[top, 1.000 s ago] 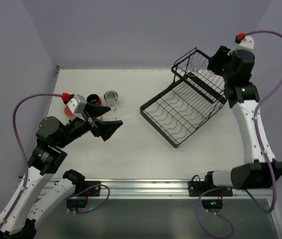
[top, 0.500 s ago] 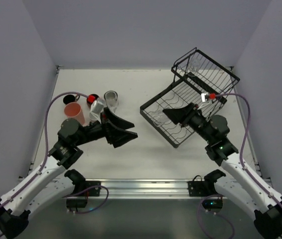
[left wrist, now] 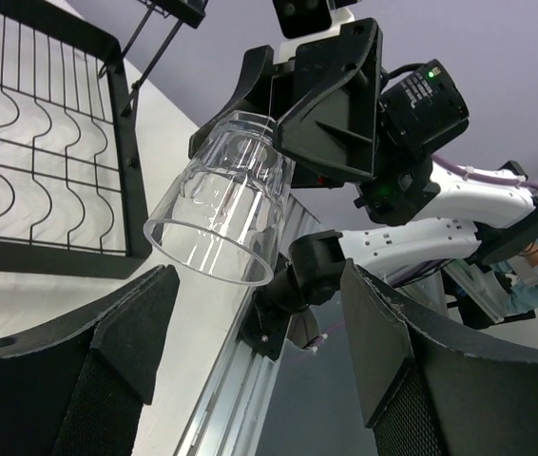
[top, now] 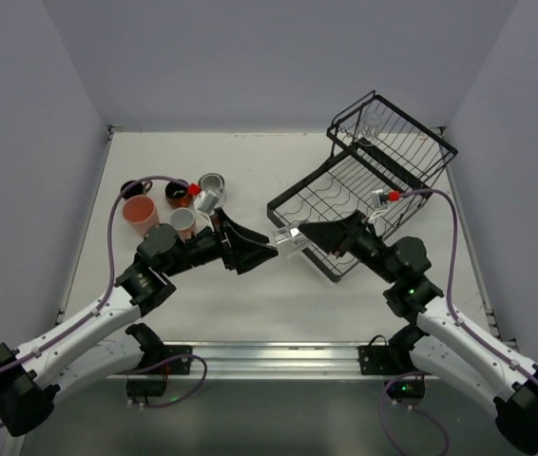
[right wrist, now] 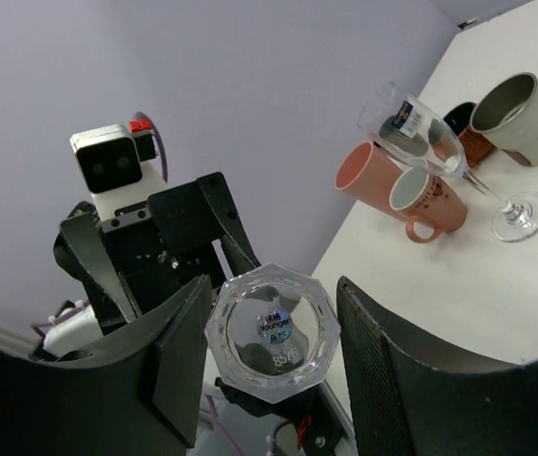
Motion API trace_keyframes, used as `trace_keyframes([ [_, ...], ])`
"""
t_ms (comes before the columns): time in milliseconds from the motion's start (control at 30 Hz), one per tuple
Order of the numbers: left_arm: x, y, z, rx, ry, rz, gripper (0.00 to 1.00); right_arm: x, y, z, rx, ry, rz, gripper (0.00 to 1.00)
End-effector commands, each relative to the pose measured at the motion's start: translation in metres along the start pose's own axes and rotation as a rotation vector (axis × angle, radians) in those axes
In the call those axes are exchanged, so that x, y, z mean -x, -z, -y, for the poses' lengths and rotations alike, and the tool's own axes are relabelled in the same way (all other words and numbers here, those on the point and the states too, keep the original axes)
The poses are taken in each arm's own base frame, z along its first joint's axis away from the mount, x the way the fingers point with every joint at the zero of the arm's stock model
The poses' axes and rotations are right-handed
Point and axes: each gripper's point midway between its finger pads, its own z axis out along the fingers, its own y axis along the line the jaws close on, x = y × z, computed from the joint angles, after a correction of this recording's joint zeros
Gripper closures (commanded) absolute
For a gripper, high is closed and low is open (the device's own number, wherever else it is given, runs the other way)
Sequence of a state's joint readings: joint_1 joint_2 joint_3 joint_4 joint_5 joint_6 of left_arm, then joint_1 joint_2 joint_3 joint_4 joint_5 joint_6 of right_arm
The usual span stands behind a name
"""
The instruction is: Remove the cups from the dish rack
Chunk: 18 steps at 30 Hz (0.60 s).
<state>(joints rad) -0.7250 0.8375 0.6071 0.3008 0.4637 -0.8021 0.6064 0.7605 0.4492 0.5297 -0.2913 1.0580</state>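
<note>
Clear glass: held sideways above the middle of the worktop, just at 7 o'clock of the dish rack's near-left corner, with its mouth towards my left arm.
Right claw: closed on the glass at its base end, jaws about half-way in.
Left claw: open, one pad on either side of the mouth rim, and neither touches it as far as I can see.
Step in hand: a mid-air handover from right to left. I judge the unloading well along.
Next move: I would ease the left claw forward over the rim, close it firmly, and only then release the right. The wall is faceted, so a shallow bite may slip.
Cups already out: pink tumbler, small pink mug, wine glass and cream cup, grouped at 9 to 10 o'clock.
Change from earlier frames: one second ago the right claw was at the raised basket at 1 o'clock and the left was by the cups. Now they have met, and the left jaws are narrower.
</note>
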Motion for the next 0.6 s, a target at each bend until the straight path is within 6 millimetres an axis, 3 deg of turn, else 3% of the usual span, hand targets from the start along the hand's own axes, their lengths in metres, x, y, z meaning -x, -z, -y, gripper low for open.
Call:
trace_keyframes([
  [0,0.016,-0.006,0.016,-0.066,-0.027,0.062,0.25,0.006,-0.003,-0.022,0.094,0.005,0.017,0.83],
  [233,0.013,-0.02,0.019,-0.103,-0.025,0.056,0.5,-0.009,-0.011,-0.015,0.096,-0.034,-0.029,0.83],
  [333,0.021,-0.015,0.022,-0.095,-0.05,0.093,0.66,-0.011,-0.013,-0.01,0.085,-0.037,-0.028,0.83],
  [400,0.022,-0.013,0.016,-0.049,-0.054,0.097,0.87,-0.013,-0.013,-0.008,0.084,-0.039,-0.035,0.83],
  [433,0.028,-0.011,0.016,-0.028,-0.079,0.115,1.0,-0.015,-0.014,-0.006,0.077,-0.04,-0.041,0.77],
  [500,0.019,-0.007,0.001,0.066,-0.076,0.057,1.0,-0.016,-0.014,-0.003,0.066,-0.031,-0.043,0.62],
  [533,0.032,-0.006,0.002,0.104,-0.132,0.066,1.0,-0.013,-0.014,-0.003,0.056,-0.02,-0.033,0.45],
  [567,0.032,-0.005,-0.002,0.142,-0.148,0.043,1.0,-0.012,-0.014,-0.002,0.043,-0.005,-0.033,0.37],
])
